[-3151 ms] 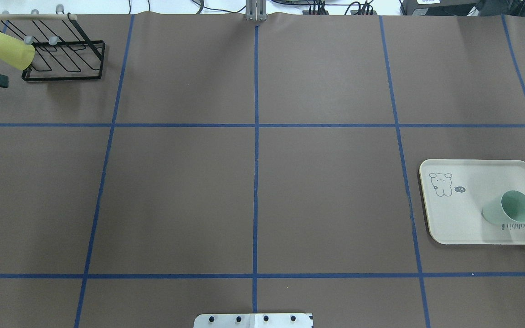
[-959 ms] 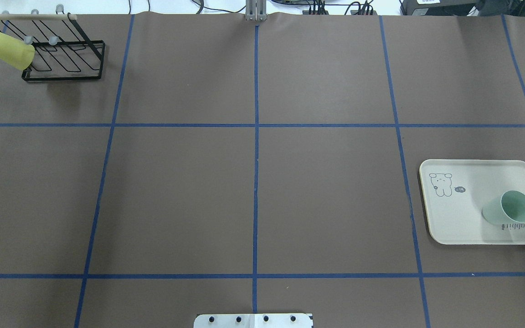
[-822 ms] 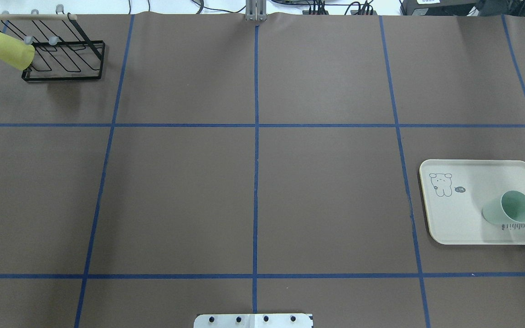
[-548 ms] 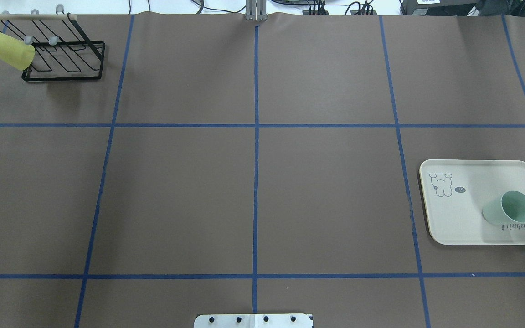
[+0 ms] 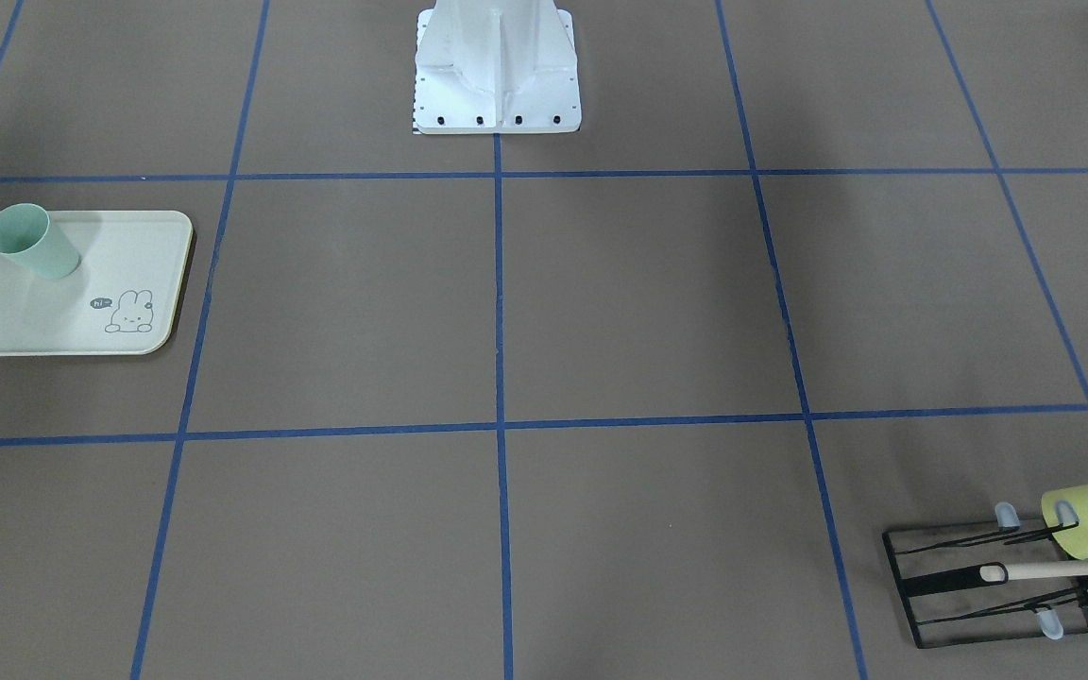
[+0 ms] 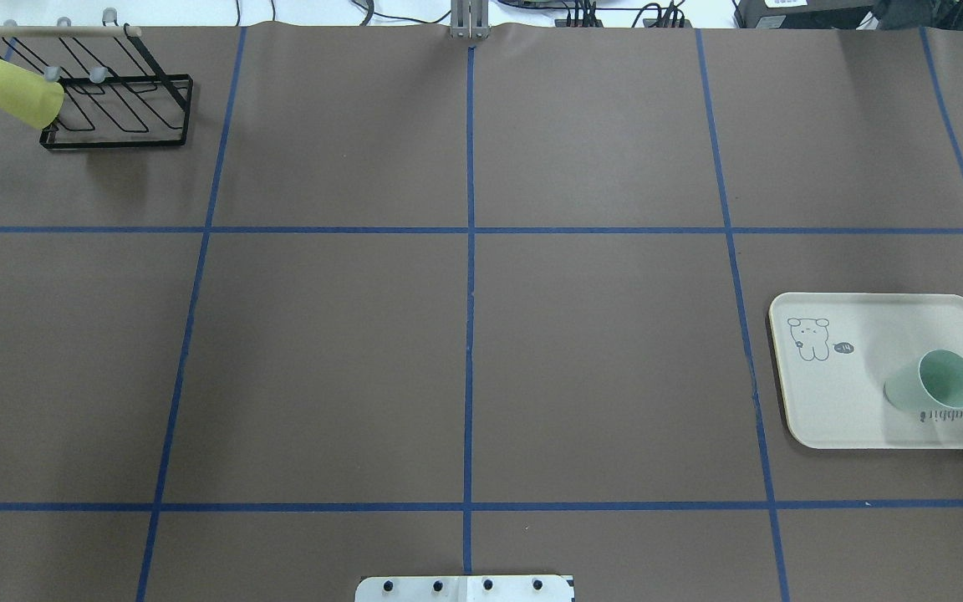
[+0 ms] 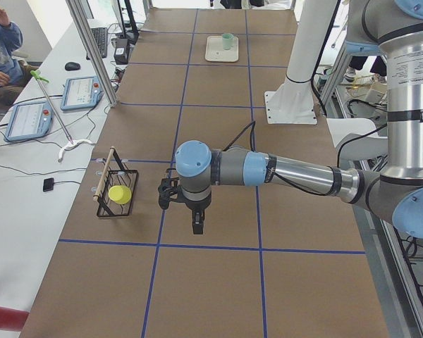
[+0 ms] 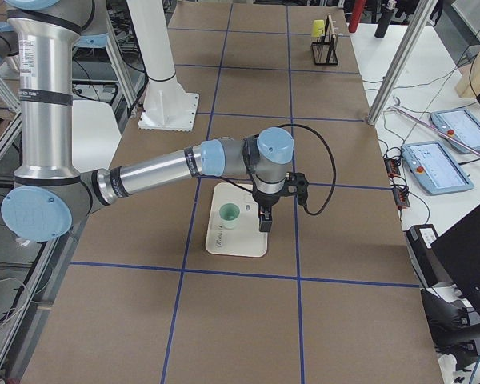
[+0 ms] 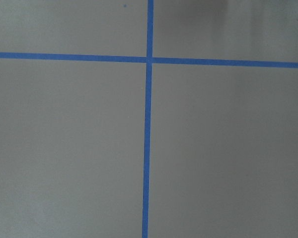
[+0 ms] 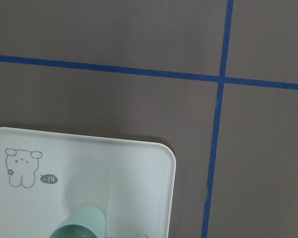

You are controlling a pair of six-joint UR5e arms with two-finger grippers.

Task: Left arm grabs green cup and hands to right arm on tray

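The pale mint-green cup [image 6: 931,380] stands upright on the cream Rabbit tray [image 6: 849,393] at the table's right side, near the tray's robot-side corner. It also shows in the front view [image 5: 32,243] and the right wrist view [image 10: 79,223]. The right gripper [image 8: 264,220] hangs above the tray [image 8: 240,240], beside the cup [image 8: 229,214] and apart from it. The left gripper [image 7: 197,224] points down over bare table near the rack. Both grippers show only in the side views, so I cannot tell whether they are open or shut.
A yellow-green cup [image 6: 17,92] hangs on the black wire rack [image 6: 122,125] at the far left corner. The robot's white base [image 5: 497,76] stands at mid-table. Blue tape lines cross the brown table. An operator [image 7: 0,42] sits beside the table.
A black gripper part at the overhead view's left edge 3.2 s ago has left that view. The cup, tray and rack have not moved.
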